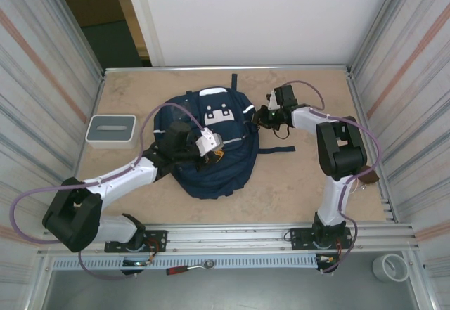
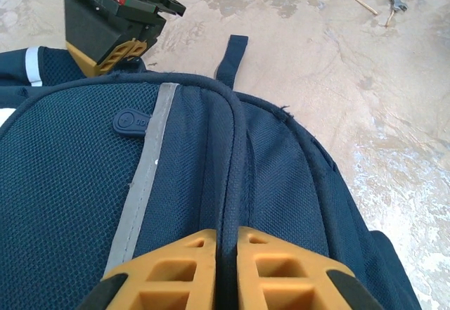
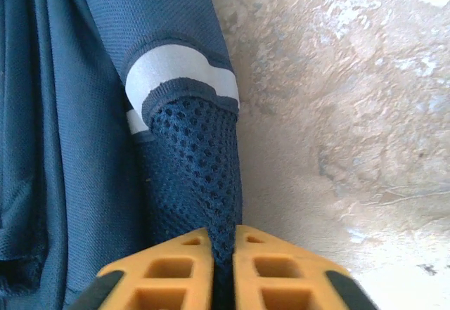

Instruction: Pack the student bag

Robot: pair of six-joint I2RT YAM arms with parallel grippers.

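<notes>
The left pincer (image 2: 225,238) is clenched on a raised seam (image 2: 233,155) of the student bag (image 1: 223,173), which lies on the counter (image 1: 299,183) beneath it. The right pincer (image 3: 223,243) grips a mesh fold (image 3: 197,162), with a white stripe (image 3: 176,67) just beyond its tips. Both pinches should probably lift evenly and draw apart, so the fabric spreads without slipping.

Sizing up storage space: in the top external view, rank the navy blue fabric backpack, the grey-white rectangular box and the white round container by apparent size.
1. navy blue fabric backpack
2. grey-white rectangular box
3. white round container
</notes>
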